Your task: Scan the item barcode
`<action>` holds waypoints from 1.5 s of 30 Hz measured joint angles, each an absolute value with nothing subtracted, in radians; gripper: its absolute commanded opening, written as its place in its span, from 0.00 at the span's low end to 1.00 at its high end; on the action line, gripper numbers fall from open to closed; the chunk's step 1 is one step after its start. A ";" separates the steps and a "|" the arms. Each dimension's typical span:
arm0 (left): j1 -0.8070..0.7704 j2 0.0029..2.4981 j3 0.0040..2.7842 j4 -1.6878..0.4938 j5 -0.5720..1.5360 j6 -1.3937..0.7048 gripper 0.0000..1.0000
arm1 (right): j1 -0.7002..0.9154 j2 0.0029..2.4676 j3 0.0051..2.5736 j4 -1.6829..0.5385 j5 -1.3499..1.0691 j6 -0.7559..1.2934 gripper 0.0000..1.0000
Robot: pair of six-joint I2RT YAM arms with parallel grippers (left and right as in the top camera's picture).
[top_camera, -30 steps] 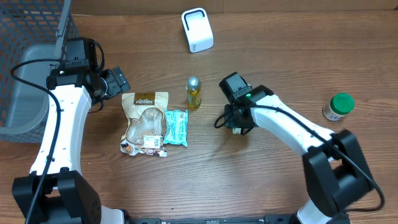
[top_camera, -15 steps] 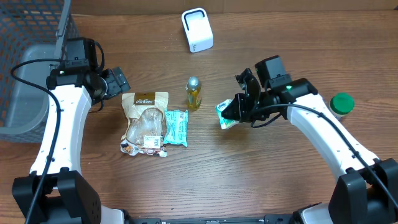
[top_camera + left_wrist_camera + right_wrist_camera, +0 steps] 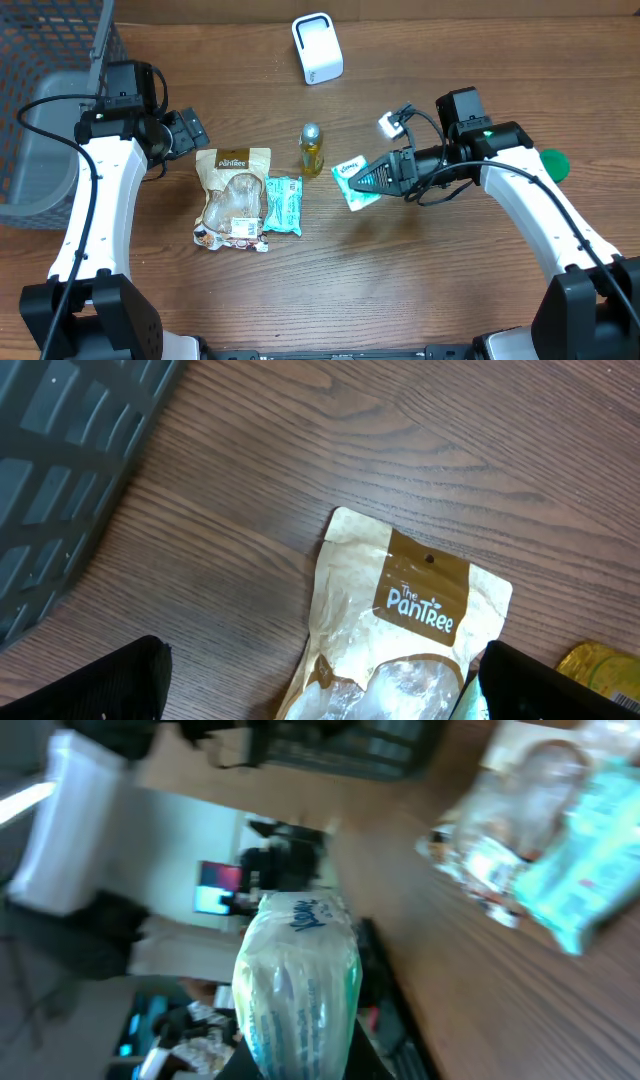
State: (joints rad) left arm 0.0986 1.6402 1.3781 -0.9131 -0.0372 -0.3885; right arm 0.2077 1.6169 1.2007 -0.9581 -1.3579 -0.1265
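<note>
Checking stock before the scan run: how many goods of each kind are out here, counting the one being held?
Soft packets: 3 (brown pouch, teal packet, white-and-teal pack in the right claw)
Bottles: 1 (bottle)
Jars: 1 (green-lidded jar)
Total: 5

Teal-and-white packet, brown wood-grain table

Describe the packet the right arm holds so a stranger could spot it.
Find the white scanner at the far edge of the table, then the small yellow bottle below it. Just right of that bottle, the right hand grips a small white-and-teal packet. Unlike the teal packet lying beside the brown pouch, it alone is held.
</note>
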 measured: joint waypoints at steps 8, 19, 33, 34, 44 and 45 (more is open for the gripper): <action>0.099 1.640 1.378 -0.913 -0.037 -0.389 0.99 | 0.203 1.617 1.201 -0.960 -1.512 -0.169 0.04; 0.099 1.640 1.378 -0.913 -0.037 -0.389 1.00 | 0.203 1.617 1.201 -0.960 -1.536 -0.178 0.04; 0.099 1.640 1.378 -0.913 -0.037 -0.389 1.00 | 0.203 1.617 1.201 -0.960 -1.428 -0.180 0.04; 0.099 1.640 1.378 -0.913 -0.037 -0.389 1.00 | 0.203 1.617 1.201 -0.960 -1.422 -0.180 0.04; 0.099 1.640 1.378 -0.913 -0.037 -0.389 1.00 | 0.203 1.617 1.201 -0.960 -1.263 -0.180 0.04; 0.099 1.640 1.378 -0.913 -0.037 -0.389 0.99 | 0.203 1.617 1.201 -0.961 -1.250 -0.180 0.04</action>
